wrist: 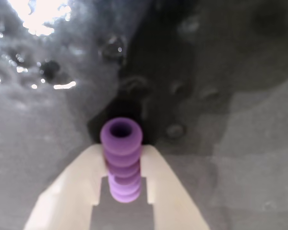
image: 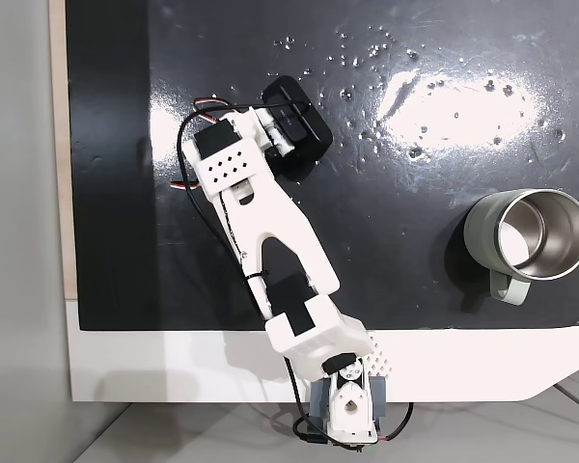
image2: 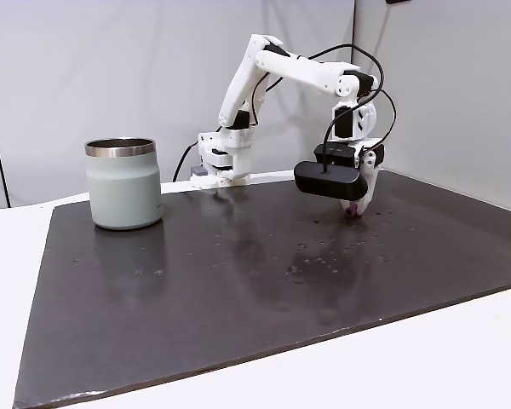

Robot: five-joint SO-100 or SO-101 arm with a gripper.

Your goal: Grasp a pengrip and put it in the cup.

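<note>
Gripper (wrist: 121,179) around ribbed purple pengrip (wrist: 121,160)

White arm (image2: 289,72) bent downward, fingers (wrist: 156,187) closed on the pengrip (wrist: 121,160).

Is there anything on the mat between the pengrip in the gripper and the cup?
Nothing visible. The pengrip is clamped in the gripper, and the dark mat between it and the cup holds only small droplets.

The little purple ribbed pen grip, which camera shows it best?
The wrist view: the purple ribbed pen grip sits close up between the white gripper fingers. A fixed view catches just a pinkish speck under the gripper.
</note>
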